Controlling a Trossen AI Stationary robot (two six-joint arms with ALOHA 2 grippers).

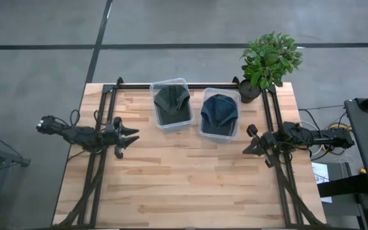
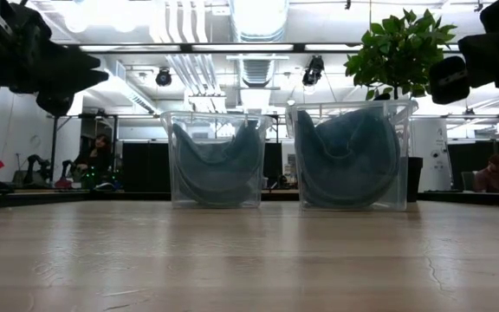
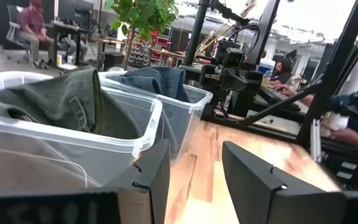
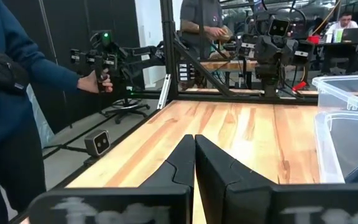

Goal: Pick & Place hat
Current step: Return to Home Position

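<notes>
Left pincer spread, right pincer pressed together — both empty, at the worktop's sides (green cap, blue cap binned).

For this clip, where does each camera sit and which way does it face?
High view: above the table, straight down; both arms, left gripper and right gripper.
Low view: tabletop height, level toward left bin and right bin; arm parts at top corners.
Left wrist view: on wrist, past its open fingers toward both bins, right arm beyond.
Right wrist view: on wrist, past its shut fingers across the table to the left arm.
Shared: high, low, left wrist all show both bins.
</notes>
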